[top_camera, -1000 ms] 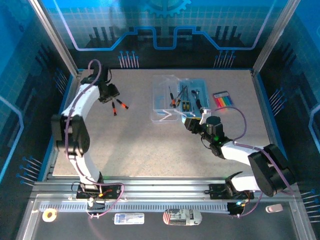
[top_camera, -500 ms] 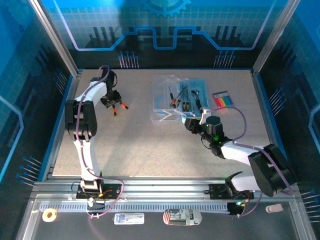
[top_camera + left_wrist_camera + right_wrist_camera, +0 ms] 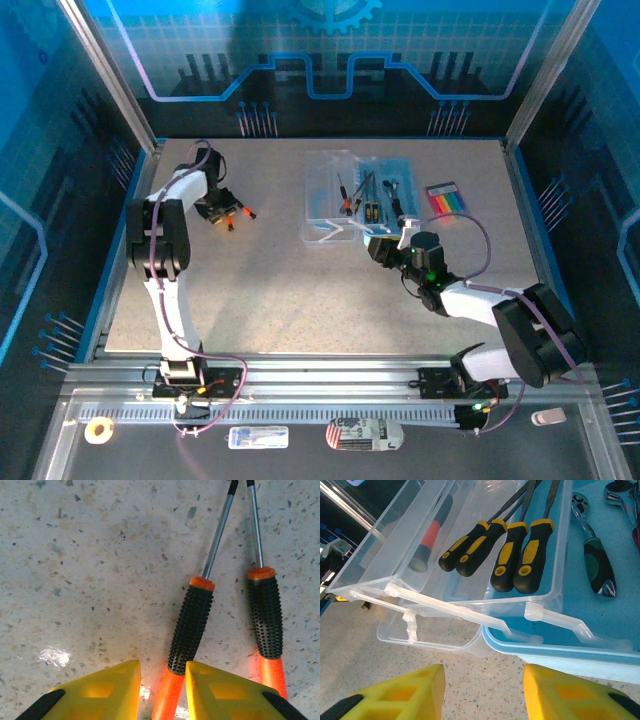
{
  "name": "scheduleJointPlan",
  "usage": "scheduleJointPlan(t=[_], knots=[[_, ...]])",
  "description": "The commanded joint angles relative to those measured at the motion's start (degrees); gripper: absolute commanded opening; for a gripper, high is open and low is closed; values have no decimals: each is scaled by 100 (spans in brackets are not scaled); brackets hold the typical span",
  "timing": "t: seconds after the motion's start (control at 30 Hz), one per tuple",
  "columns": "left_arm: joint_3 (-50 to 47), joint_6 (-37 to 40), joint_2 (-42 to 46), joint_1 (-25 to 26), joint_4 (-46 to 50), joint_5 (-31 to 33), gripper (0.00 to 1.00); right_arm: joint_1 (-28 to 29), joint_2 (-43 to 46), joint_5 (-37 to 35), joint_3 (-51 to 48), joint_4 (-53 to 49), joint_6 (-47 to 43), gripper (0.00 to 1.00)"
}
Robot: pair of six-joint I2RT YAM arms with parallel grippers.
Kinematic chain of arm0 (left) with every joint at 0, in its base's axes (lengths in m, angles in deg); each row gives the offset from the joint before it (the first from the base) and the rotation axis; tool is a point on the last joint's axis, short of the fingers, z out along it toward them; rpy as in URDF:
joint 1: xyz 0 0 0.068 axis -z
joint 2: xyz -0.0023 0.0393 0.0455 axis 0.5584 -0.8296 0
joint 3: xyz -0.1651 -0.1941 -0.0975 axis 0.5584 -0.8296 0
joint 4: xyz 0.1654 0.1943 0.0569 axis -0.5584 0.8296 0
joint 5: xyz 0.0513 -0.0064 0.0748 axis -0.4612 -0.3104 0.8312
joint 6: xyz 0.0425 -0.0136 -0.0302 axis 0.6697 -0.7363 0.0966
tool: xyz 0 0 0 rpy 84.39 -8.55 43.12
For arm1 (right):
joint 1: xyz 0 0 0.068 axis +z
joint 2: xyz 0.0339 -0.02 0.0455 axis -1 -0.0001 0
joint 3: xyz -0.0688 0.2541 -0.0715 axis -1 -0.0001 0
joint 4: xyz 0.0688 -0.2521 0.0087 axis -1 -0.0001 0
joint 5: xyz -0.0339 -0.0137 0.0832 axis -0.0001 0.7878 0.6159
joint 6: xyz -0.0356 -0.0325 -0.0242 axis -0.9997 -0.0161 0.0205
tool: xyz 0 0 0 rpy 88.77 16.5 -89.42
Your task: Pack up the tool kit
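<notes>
Two screwdrivers with orange-and-black handles (image 3: 192,625) (image 3: 265,620) lie side by side on the table at the far left (image 3: 238,213). My left gripper (image 3: 162,672) is low over them. The left screwdriver's orange handle end lies between its yellow fingers (image 3: 220,690), against the right finger and with a gap to the left one. The tool kit (image 3: 385,195), a blue base (image 3: 560,652) with a clear tray (image 3: 470,600), holds black-and-yellow screwdrivers (image 3: 520,555) and a ratchet (image 3: 597,560). My right gripper (image 3: 482,675) (image 3: 380,247) is open just in front of the kit, holding nothing.
A clear lid (image 3: 325,195) lies open to the left of the blue base. A red-and-grey handled tool (image 3: 430,540) rests in the clear part. A pack of coloured keys (image 3: 447,198) lies to the right of the kit. Blue walls enclose the table.
My left arm has folded in and brought its gripper down over the two orange screwdrivers, and its jaws have narrowed. The right arm has not moved.
</notes>
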State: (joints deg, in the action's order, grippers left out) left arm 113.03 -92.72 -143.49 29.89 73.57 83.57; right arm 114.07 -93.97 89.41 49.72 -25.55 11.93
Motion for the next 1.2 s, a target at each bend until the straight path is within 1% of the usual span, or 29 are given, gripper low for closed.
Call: scheduleJointPlan(t=[0.0, 0.17, 0.33, 0.5, 0.67, 0.83, 1.03, 1.17], knots=[[-173, -116, -127, -25, -110, -161, 30, 54, 18, 15, 151, 101, -8, 46], [-395, -150, 14, -17, -273, -297, 30, 51, 21, 32, 160, 90, -5, 46], [-365, -183, -64, 42, -104, -263, 30, 53, 30, 42, 173, 81, 8, 46], [-590, -243, -10, 96, -141, -223, 18, 48, 47, 59, 169, 63, 19, 46], [-863, -233, 191, 124, -180, -88, 11, 47, 129, 64, 156, 33, 12, 46], [-1084, -203, 526, 168, -130, 56, 4, 53, 221, 32, 151, -24, -14, 46], [-1333, -129, 1395, 349, -16, 491, 3, 52, 215, 50, 143, 0, 3, 46], [-1312, -32, 1868, 553, 184, 640, 3, 52, 188, 67, 143, 19, 21, 46]])
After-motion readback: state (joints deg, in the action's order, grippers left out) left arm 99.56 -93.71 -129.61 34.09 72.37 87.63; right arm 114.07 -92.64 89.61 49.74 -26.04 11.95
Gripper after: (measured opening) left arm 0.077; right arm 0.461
